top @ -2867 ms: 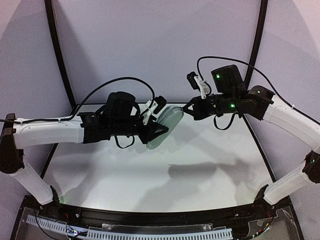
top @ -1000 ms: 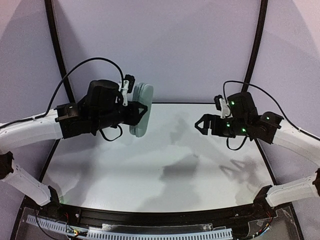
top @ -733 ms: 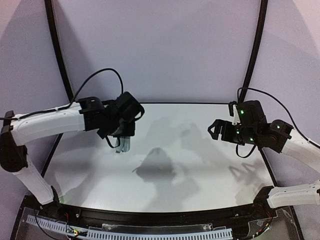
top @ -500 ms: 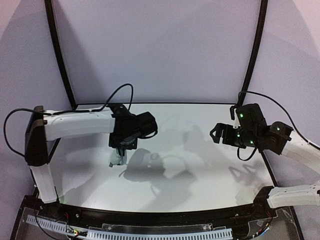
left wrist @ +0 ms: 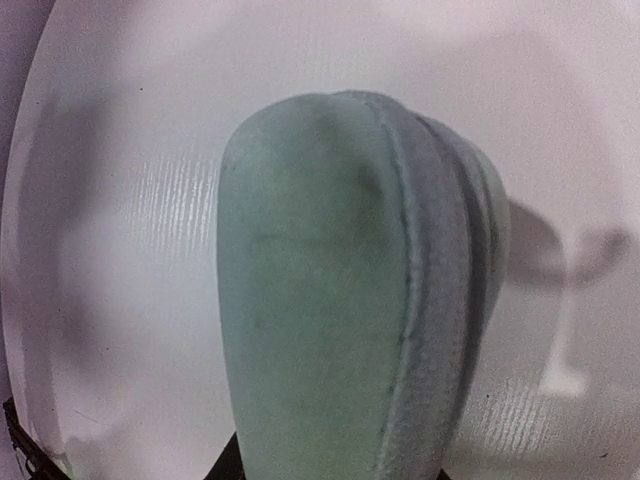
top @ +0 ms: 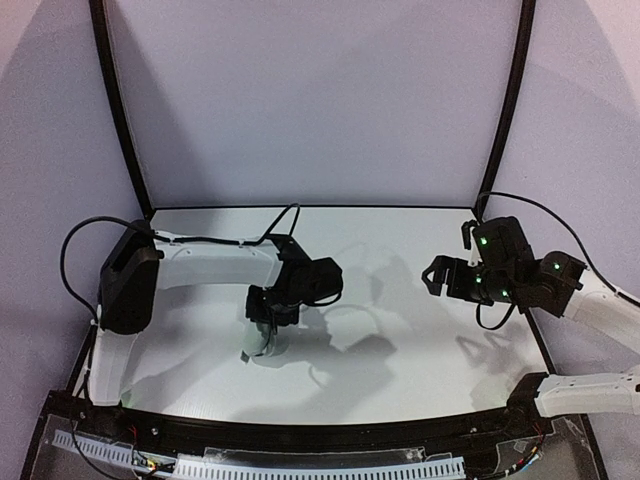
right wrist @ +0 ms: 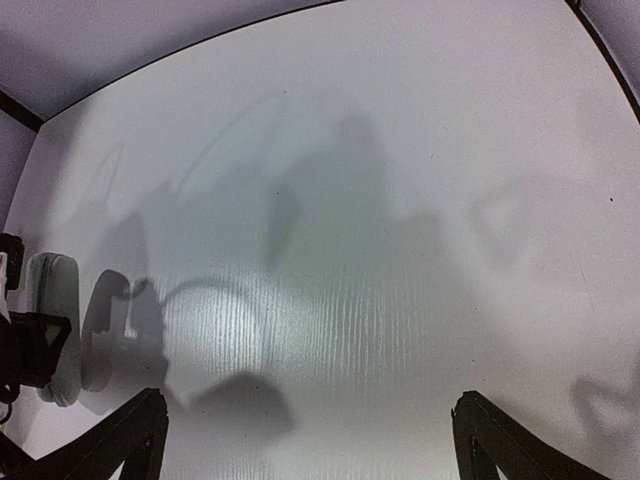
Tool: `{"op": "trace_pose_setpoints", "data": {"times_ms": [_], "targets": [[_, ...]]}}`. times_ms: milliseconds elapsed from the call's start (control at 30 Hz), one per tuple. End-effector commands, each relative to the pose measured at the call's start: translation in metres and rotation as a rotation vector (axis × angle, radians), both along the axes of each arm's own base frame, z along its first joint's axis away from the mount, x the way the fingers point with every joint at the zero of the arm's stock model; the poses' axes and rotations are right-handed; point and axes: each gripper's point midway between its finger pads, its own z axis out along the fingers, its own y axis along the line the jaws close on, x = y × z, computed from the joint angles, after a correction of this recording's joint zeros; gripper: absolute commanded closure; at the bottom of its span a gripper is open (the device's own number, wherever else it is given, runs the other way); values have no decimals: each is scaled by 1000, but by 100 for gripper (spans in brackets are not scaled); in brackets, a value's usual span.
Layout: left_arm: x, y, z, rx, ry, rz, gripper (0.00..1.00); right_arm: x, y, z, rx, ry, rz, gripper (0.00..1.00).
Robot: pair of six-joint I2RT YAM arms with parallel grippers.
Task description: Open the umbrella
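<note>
Pale mint oval case [left wrist: 330, 300] between left fingers [right wrist: 35, 348], right fingers [right wrist: 130, 435] apart

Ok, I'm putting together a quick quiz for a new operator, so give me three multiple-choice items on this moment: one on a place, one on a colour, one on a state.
1. Where is the pale mint-green oval hard-shell case?
A. In the left gripper, over the left half of the white table
B. Lying free at the table's near edge
C. Leaning on the back wall

2. What colour is the case's shell?
A. Red
B. Pale mint green
C. Black

3. How is the right gripper?
A. Shut on the case
B. Shut and empty
C. Open and empty

Answers:
1 A: the top view shows the case under the left gripper.
2 B: the mint shell fills the left wrist view.
3 C: the right wrist view shows its jaws wide apart, with only table between.
</note>
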Motion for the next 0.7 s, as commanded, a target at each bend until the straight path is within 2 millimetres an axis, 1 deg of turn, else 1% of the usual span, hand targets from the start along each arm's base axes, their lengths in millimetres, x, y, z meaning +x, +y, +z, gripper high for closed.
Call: {"op": "trace_pose_setpoints", "data": {"times_ms": [0, 67, 100, 133, 200, 333, 400, 533, 600, 633, 667], "targets": [[1, -16, 12, -56, 0, -35, 64, -3, -4, 0, 23, -2, -16, 1], [1, -20, 13, -70, 6, -51, 47, -4, -5, -1, 25, -3, -17, 1], [1, -23, 13, -80, 10, -55, 41, -5, -5, -1, 25, -2, -16, 1], [0, -26, 14, -87, 14, -66, 37, -5, -6, -1, 25, -4, -16, 1], [0, -32, 18, -101, 17, -86, 32, -6, -7, 0, 25, -5, -16, 2], [-2, -51, 26, -170, 31, -144, 20, -6, -7, 0, 30, -9, -13, 1], [-2, -57, 31, -205, 31, -163, 16, -6, -6, -1, 32, -8, -10, 1], [-5, -63, 42, -253, 35, -185, 9, -7, -2, -3, 44, -6, 6, 1], [-5, -64, 52, -285, 21, -194, 7, -7, 2, -6, 54, -2, 23, 1], [-6, -64, 58, -303, 16, -200, 5, -8, 3, -8, 57, 1, 28, 1], [-7, -65, 60, -317, 14, -206, 3, -7, 4, -9, 57, 4, 31, 1]]}}
